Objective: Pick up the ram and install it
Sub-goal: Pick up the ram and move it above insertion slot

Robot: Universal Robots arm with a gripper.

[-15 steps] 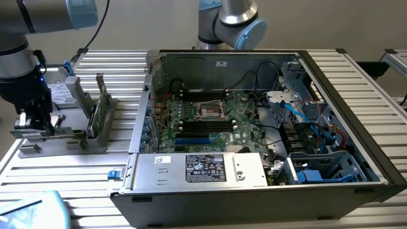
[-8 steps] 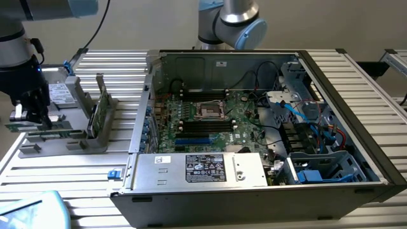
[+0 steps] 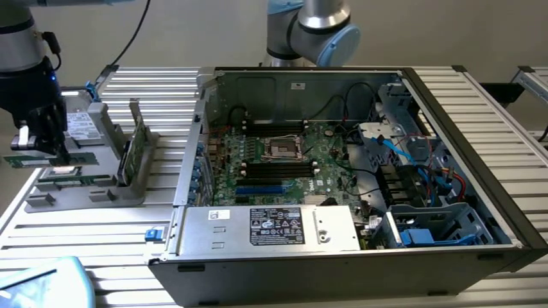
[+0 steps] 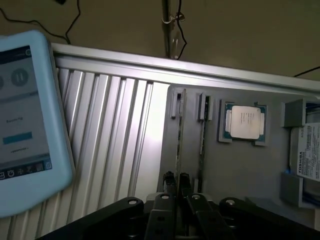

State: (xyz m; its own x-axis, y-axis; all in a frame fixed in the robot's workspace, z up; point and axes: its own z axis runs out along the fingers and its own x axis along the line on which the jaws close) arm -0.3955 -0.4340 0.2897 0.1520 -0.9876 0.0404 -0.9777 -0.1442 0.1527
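Tool [image 4: 176,176] w/ ram [image 4: 178,131], CPU [image 4: 245,122] nearby

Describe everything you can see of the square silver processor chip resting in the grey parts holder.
The processor chip is square, with a dull silver metal lid bearing faint printed lines and a thin green board edge around it. It lies flat, lid up, in a recess of the grey holder, hemmed by raised grey corner pieces. A thin edge-on board stands to one side, a labelled hard drive to the other. Only the holder touches it.

The bench [image 3: 86,240] is ribbed satin aluminium, the tray [image 3: 81,196] matt grey plastic, the ram [image 3: 79,158] green circuit board.
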